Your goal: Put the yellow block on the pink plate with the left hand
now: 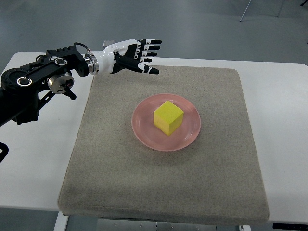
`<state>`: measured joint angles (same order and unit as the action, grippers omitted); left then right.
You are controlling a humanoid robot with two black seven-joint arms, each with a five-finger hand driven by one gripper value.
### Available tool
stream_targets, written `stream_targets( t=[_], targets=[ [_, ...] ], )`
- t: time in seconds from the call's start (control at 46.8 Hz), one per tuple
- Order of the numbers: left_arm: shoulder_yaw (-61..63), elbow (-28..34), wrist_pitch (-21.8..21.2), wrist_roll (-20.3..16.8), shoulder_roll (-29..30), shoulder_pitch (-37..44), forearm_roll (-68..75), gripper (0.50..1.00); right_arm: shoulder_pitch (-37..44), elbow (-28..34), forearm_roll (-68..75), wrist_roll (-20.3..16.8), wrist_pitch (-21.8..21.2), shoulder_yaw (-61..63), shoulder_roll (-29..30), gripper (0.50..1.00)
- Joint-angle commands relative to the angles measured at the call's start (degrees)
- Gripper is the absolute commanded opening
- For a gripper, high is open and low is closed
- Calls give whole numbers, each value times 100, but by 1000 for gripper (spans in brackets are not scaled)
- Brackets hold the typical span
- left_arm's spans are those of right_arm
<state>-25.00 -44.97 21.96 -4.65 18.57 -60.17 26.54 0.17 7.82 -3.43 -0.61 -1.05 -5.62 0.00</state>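
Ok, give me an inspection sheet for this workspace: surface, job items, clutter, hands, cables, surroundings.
Surface: grey mat on a white table.
Job's things: yellow block sits on the pink plate, near its middle.
Clutter: nothing seen.
Hands: left hand open, fingers spread, holding nothing, over the mat's far left corner; right hand not in view.
Cables: a thin black cable loops at the left wrist.
Surroundings: grey floor; metal legs at the top right.

A square grey-beige felt mat (192,183) is laid flat on a white rectangular table (284,120). Grey floor (192,24) is seen beyond, with thin metal legs (245,12) at the top edge.
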Motion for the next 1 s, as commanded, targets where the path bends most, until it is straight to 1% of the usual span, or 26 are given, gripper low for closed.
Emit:
stream_targets(
  t=[0.0,0.149,0.256,0.427,0.619,0.747,0.897,0.982],
  targets=[
    [-49,181,2,-9,-28,207,-491,994,0,0,0,0,0,0,0,924],
    [-66,612,45,-1,-73,410,-1528,994,0,0,0,0,0,9,0,924],
    [-66,638,98,8,-73,419,-2100,994,0,0,0,0,0,26,0,924],
    [-75,647,98,17,-64,436,-2513,994,-9,26,-9,0,-62,-9,0,924],
    [-84,910,107,26,-73,454,-3066,994,-9,53,0,0,-62,9,0,924],
    [-75,1104,300,61,-73,436,-3638,994,-9,88,0,0,-70,9,0,924],
    [-102,1183,371,175,-64,454,-4077,994,-17,167,-9,0,-79,9,0,924],
    [-172,1209,555,263,-11,471,-4359,994,-17,272,-9,0,-70,9,0,924]
  ],
)
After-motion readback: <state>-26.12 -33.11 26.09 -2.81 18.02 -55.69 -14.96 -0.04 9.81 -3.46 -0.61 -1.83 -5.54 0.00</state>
